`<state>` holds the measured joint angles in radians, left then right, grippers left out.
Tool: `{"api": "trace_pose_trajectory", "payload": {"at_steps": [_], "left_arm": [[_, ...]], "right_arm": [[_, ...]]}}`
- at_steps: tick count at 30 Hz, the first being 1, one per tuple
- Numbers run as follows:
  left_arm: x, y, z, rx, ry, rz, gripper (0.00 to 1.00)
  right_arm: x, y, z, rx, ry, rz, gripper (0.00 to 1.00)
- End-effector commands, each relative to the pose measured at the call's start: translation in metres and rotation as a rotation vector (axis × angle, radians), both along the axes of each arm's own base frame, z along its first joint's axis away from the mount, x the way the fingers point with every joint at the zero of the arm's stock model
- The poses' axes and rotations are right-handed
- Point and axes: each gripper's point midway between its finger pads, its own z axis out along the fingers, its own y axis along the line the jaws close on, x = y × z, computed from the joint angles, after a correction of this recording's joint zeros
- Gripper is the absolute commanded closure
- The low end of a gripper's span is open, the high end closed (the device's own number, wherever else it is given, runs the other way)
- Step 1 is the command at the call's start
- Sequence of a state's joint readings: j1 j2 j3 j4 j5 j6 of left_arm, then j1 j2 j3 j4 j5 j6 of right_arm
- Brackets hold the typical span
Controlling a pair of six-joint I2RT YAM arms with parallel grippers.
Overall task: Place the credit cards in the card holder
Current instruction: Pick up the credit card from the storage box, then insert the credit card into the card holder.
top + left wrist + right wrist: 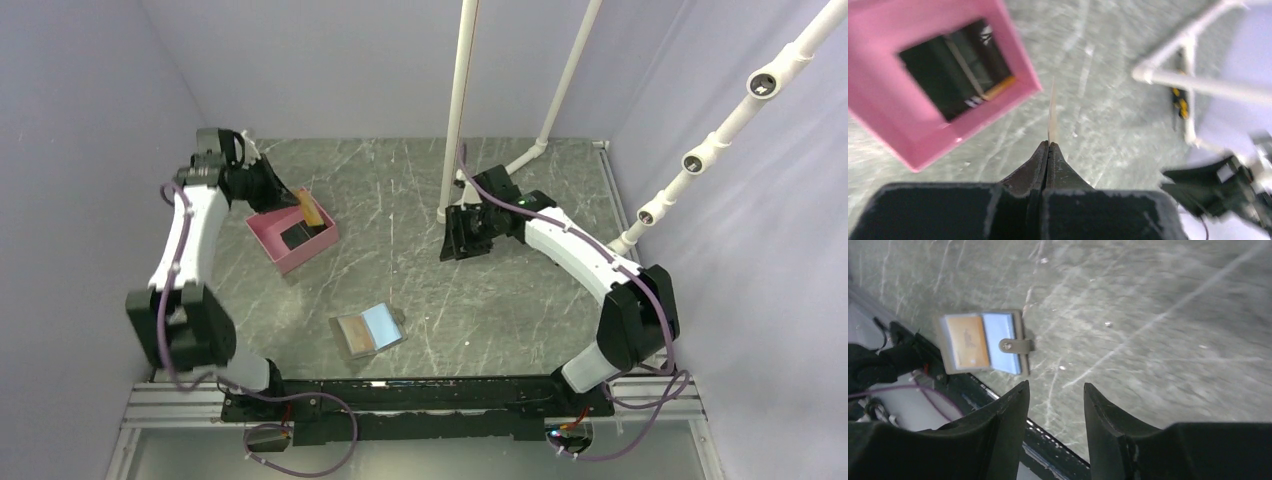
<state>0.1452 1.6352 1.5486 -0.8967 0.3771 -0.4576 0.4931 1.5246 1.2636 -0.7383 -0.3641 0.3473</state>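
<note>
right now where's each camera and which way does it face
top external: above and behind the arms, looking down on the table; both arms show.
left wrist: looks down past the shut left gripper pinching a card, box at left.
right wrist: looks back toward the base rail past the open right gripper at the holder.
shared: top and right wrist show the holder; top and left wrist, the box.
</note>
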Motion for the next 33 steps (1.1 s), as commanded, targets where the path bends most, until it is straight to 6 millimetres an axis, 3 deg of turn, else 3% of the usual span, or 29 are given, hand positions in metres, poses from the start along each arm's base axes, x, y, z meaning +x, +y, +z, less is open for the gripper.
{"api": "trace_pose_trajectory", "payload": {"at_steps": [1, 4, 7, 13, 17, 20, 29, 33], "left_arm": [[-0.026, -0.070, 0.051, -0.249, -0.382, -0.276, 1.00], [-0.051, -0.100, 0.058, -0.367, -0.512, -0.369, 1.00], [-0.073, -0.117, 0.065, -0.452, -0.577, -0.403, 1.00], [-0.111, -0.147, 0.076, -0.540, -0.610, -0.424, 1.00], [-0.128, -0.155, 0.083, -0.580, -0.617, -0.416, 1.00], [-0.136, -0.157, 0.081, -0.577, -0.610, -0.416, 1.00], [-0.145, -0.164, 0.069, -0.615, -0.569, -0.434, 1.00], [-0.149, -0.169, 0.064, -0.641, -0.553, -0.451, 1.00]], "right_arm": [[-0.009, 0.055, 0.010, 0.222, -0.013, 0.087, 0.51], [-0.016, 0.090, 0.047, 0.495, -0.033, 0.158, 0.46], [-0.024, 0.109, 0.075, 0.683, -0.026, 0.174, 0.35], [-0.037, 0.125, 0.096, 0.877, 0.015, 0.127, 0.29], [-0.042, 0.128, 0.098, 0.901, -0.011, 0.096, 0.34], [-0.045, 0.128, 0.102, 0.931, -0.029, 0.095, 0.44], [-0.049, 0.127, 0.118, 1.015, -0.065, 0.094, 0.59], [-0.046, 0.131, 0.116, 1.013, -0.057, 0.091, 0.68]]}}
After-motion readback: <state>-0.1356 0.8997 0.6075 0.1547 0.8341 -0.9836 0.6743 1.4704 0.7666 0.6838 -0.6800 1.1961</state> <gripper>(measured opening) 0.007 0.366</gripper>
